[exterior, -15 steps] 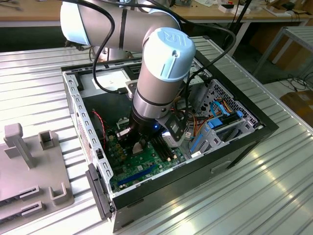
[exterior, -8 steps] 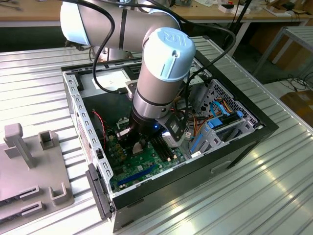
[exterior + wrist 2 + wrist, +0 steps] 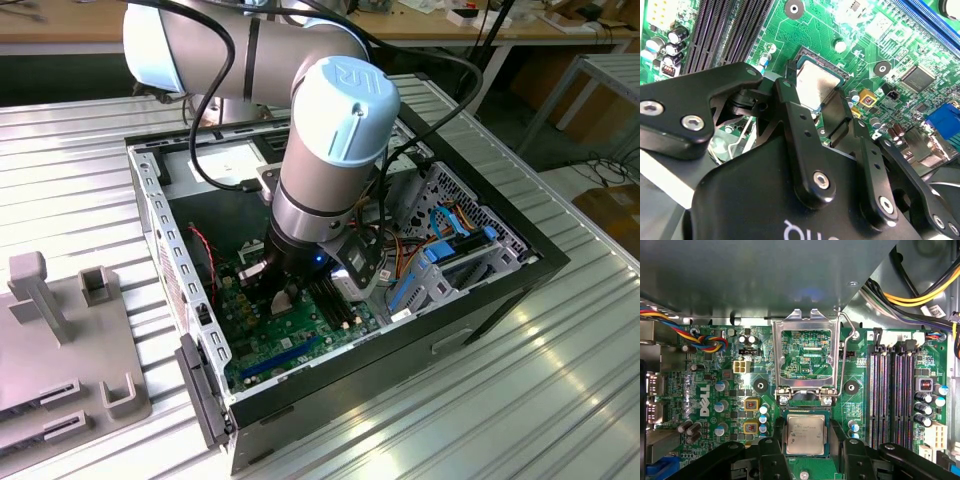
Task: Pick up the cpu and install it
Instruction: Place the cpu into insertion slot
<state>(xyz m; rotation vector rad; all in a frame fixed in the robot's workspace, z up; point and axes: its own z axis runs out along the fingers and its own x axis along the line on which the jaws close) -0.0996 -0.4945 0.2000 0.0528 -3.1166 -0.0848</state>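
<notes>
Ribbed metal bench [image 3: 560, 360], open computer case [image 3: 480, 300], green motherboard [image 3: 860, 405]; cpu [image 3: 805, 434] seated flat in socket [image 3: 805, 412] beside hinged-open load plate [image 3: 805, 324], centred between fingers [image 3: 771, 457]; fingers closed, one against each opposite edge, clamped

The cpu [image 3: 804, 434] is seen in both wrist views as a small, thin square chip with a silver-grey metal face and a narrow green edge. It is laid flat, face up, inside the square socket [image 3: 805, 412] on the green motherboard [image 3: 862, 365], its sides lined up with the socket's sides. The hinged metal frame [image 3: 806, 352] is raised open just beside it. The long black memory slots [image 3: 892, 395] are set apart from it.
</notes>
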